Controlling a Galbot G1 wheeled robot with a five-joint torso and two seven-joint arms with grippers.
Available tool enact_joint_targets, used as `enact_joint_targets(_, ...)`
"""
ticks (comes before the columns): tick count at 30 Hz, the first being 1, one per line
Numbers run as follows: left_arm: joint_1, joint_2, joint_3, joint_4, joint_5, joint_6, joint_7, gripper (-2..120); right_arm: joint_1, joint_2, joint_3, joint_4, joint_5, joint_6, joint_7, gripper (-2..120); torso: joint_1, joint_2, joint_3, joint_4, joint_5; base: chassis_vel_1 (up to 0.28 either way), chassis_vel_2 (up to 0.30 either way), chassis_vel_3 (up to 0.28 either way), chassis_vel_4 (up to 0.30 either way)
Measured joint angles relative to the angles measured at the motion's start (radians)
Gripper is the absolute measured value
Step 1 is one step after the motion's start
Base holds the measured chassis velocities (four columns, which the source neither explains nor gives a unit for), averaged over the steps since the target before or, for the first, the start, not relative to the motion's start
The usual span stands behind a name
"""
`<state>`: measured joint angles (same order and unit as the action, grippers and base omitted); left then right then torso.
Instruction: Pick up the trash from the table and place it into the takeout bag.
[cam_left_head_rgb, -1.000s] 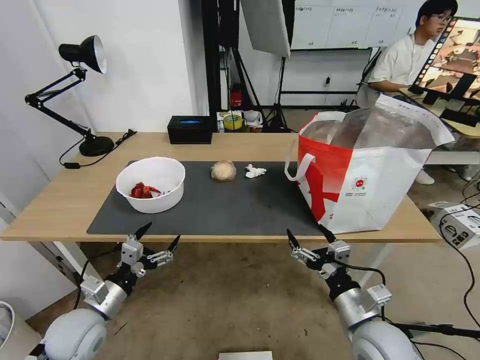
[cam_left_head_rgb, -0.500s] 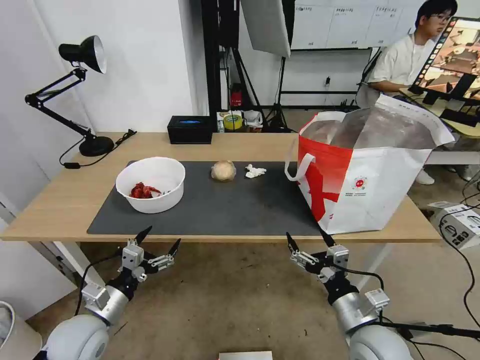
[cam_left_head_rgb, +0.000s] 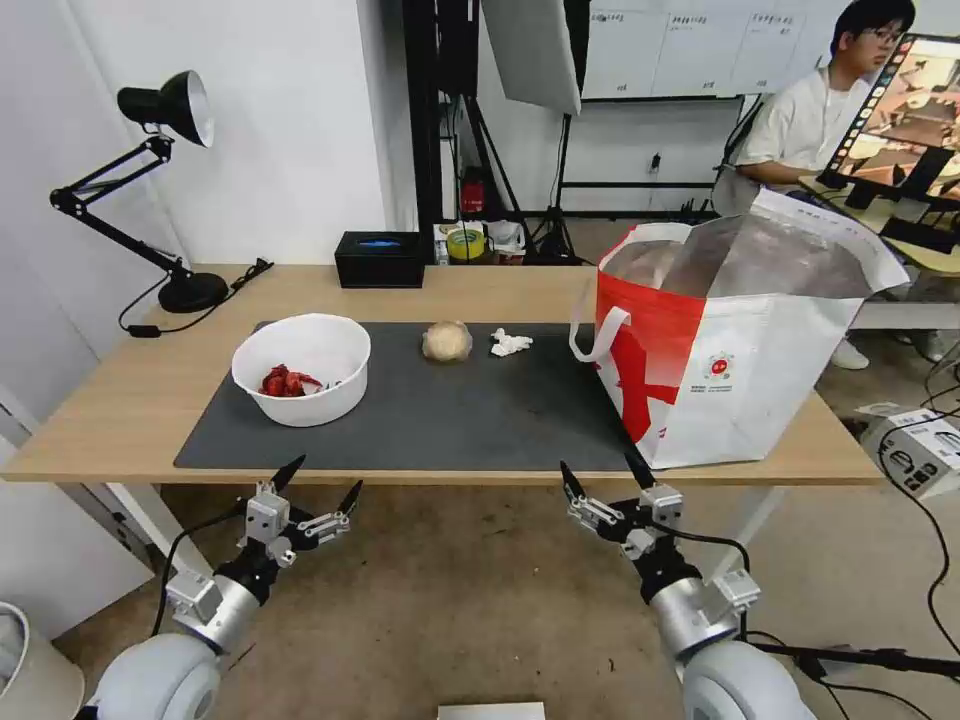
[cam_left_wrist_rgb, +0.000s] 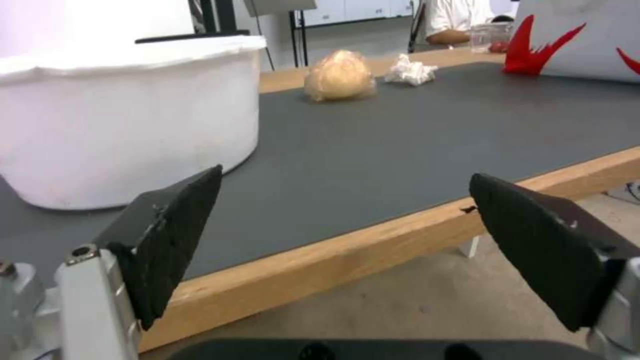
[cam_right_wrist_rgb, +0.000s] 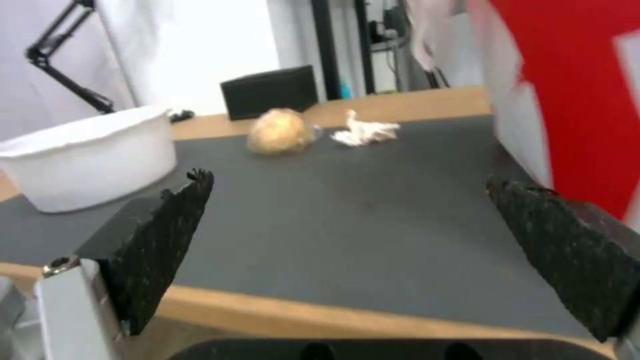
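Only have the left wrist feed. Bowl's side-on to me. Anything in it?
Observer: Yes. The head view shows red scraps on the floor of the white bowl, toward the robot's left.
Operator: Where's the right gripper?
Observer: The right gripper is open, in front of the table's near edge, close to the takeout bag's front corner.
Operator: Is the bag's mouth open?
Observer: Yes. Its top gapes open and the silver lining shows inside.
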<state>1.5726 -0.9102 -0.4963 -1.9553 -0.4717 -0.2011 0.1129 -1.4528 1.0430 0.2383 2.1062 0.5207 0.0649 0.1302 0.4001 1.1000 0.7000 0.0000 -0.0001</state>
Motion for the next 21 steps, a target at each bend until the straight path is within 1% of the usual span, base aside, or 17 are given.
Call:
enact_joint_targets(1, 0.000, 0.000, 0.000, 0.000, 0.000, 0.000, 0.000, 100, 0.000, 0.000, 0.000, 0.000, 0.000, 0.000, 0.000, 100, 0.000, 0.000, 0.000, 0.0000, 0.0000, 0.000, 0.000, 0.000, 0.000)
enact_joint_targets(6, -0.004, -0.005, -0.001, -0.009, 0.004, 0.003, -0.001, 100, 0.111, -0.030, -0.063, -0.017, 0.036, -0.047, 0.008, 100, 0.000, 0.000, 0.000, 0.0000, 0.0000, 0.000, 0.000, 0.000, 0.000)
enact_joint_targets(10, -0.006, -0.013, -0.011, -0.010, 0.004, 0.004, -0.002, 100, 0.172, -0.037, -0.090, -0.037, 0.061, -0.072, 0.006, 100, 0.000, 0.000, 0.000, 0.0000, 0.0001, 0.000, 0.000, 0.000, 0.000)
enact_joint_targets(12, -0.004, -0.022, -0.019, -0.010, 0.004, 0.005, -0.003, 100, 0.272, -0.038, -0.139, -0.072, 0.093, -0.108, 0.004, 100, 0.000, 0.000, 0.000, -0.0001, 0.0001, 0.000, 0.000, 0.000, 0.000)
enact_joint_targets(13, -0.004, -0.022, -0.019, -0.010, 0.004, 0.005, -0.003, 100, 0.272, -0.038, -0.139, -0.072, 0.093, -0.108, 0.004, 100, 0.000, 0.000, 0.000, -0.0001, 0.0001, 0.000, 0.000, 0.000, 0.000)
enact_joint_targets(14, -0.004, -0.024, -0.021, -0.011, 0.005, 0.005, -0.003, 100, 0.317, -0.039, -0.165, -0.090, 0.102, -0.116, 0.009, 100, 0.000, 0.000, 0.000, 0.0001, 0.0000, 0.000, 0.000, 0.000, 0.000)
enact_joint_targets(15, -0.005, -0.028, -0.023, -0.012, 0.007, 0.005, -0.003, 100, 0.371, -0.038, -0.199, -0.113, 0.111, -0.127, 0.025, 100, 0.000, 0.000, 0.000, 0.0001, 0.0001, 0.000, 0.000, 0.000, 0.000)
enact_joint_targets(16, -0.005, -0.028, -0.023, -0.012, 0.007, 0.005, -0.003, 100, 0.371, -0.038, -0.199, -0.113, 0.111, -0.127, 0.025, 100, 0.000, 0.000, 0.000, 0.0001, 0.0001, 0.000, 0.000, 0.000, 0.000)
enact_joint_targets(19, -0.010, -0.038, -0.031, -0.014, 0.008, 0.008, -0.004, 100, 0.497, -0.020, -0.286, -0.165, 0.113, -0.209, 0.110, 100, 0.000, 0.000, 0.000, 0.0000, -0.0001, 0.000, 0.000, 0.000, 0.000)
enact_joint_targets(20, -0.010, -0.038, -0.031, -0.014, 0.008, 0.008, -0.004, 100, 0.497, -0.020, -0.286, -0.165, 0.113, -0.209, 0.110, 100, 0.000, 0.000, 0.000, 0.0000, -0.0001, 0.000, 0.000, 0.000, 0.000)
enact_joint_targets(21, -0.009, -0.038, -0.036, -0.015, 0.008, 0.008, -0.004, 100, 0.539, -0.008, -0.316, -0.185, 0.114, -0.239, 0.140, 100, 0.000, 0.000, 0.000, 0.0000, 0.0000, 0.000, 0.000, 0.000, 0.000)
